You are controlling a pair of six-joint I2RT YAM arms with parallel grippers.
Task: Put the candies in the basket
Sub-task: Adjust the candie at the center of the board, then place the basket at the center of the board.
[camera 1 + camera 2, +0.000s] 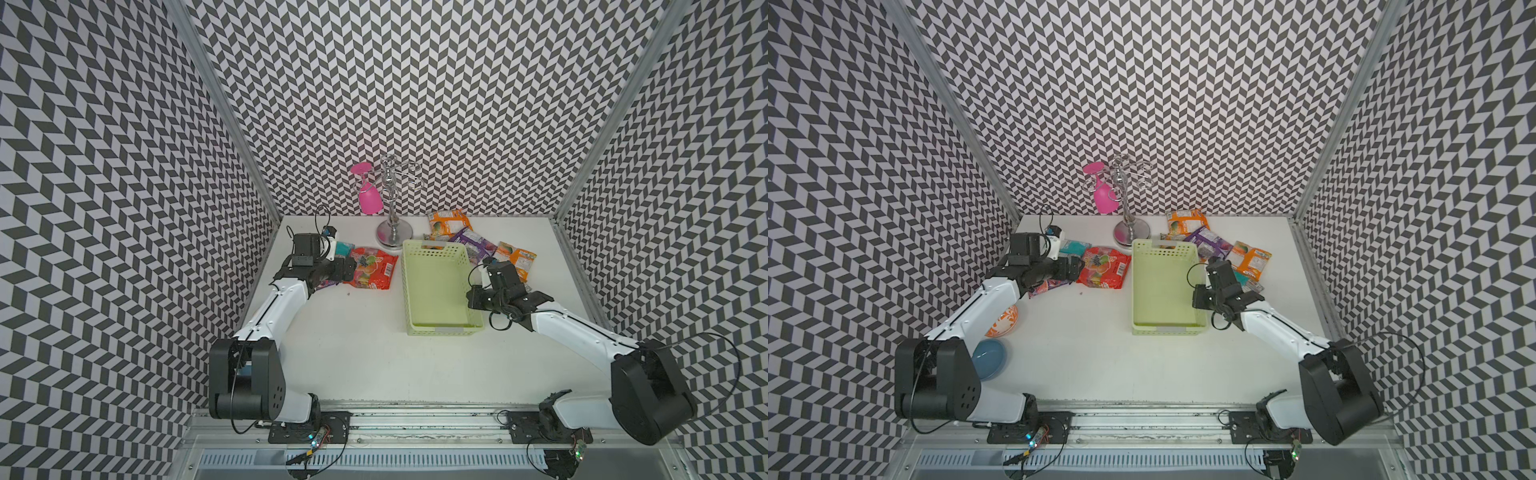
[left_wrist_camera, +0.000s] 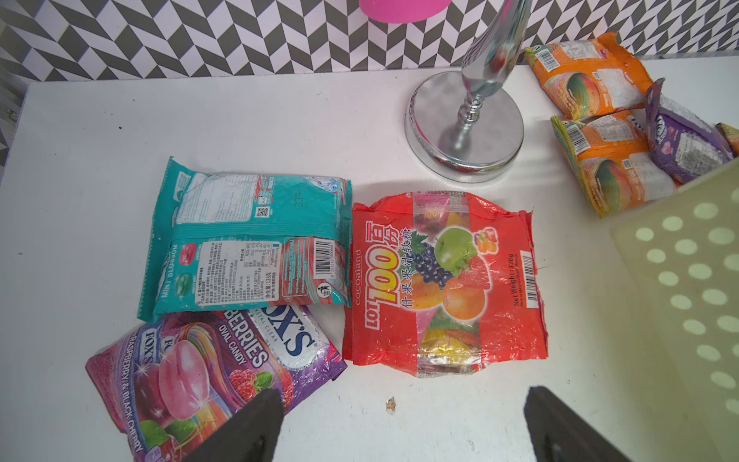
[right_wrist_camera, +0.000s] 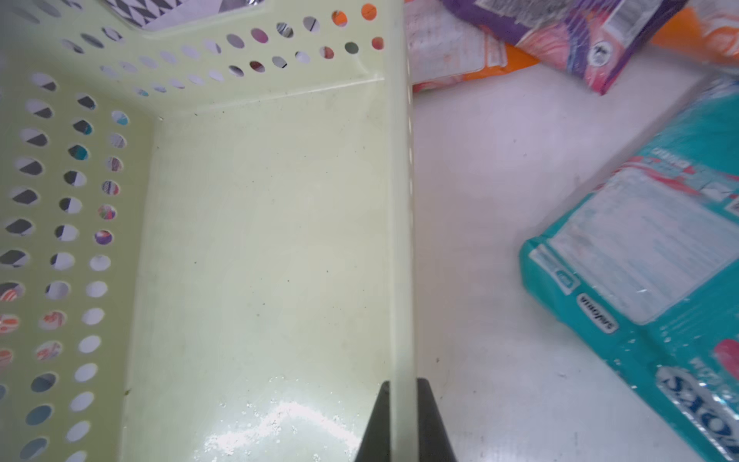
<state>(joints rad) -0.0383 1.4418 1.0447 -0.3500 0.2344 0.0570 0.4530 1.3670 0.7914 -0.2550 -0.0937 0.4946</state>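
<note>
- Right gripper (image 3: 402, 386): pinched tight on right wall of basket (image 1: 434, 286), near end.
- Basket empty inside.
- Left gripper (image 2: 402, 394): fingers wide apart, holding nothing, hovering left of basket by far half.
- Red bag (image 2: 444, 284): flat on table (image 1: 353, 357), just left of basket, straight ahead of open fingers. Almost square, no clear long side.
- Left arm nearer, so probably its job.
- Teal packet (image 2: 244, 240), pink-purple packet (image 2: 208, 372): further left of basket.
- Orange packets (image 1: 446, 220), purple packet (image 1: 471, 243): by far right corner of basket.

Bare white tabletop (image 1: 353, 353) lies open across the lower centre of both top views. At upper centre, a chrome metal stand (image 1: 393, 235) with a hanging pink plastic goblet (image 1: 370, 199) closes the far end of the narrow gap between the red fruit-printed bag (image 1: 372, 268) and the pale yellow-green perforated basket (image 1: 436, 291).
</note>
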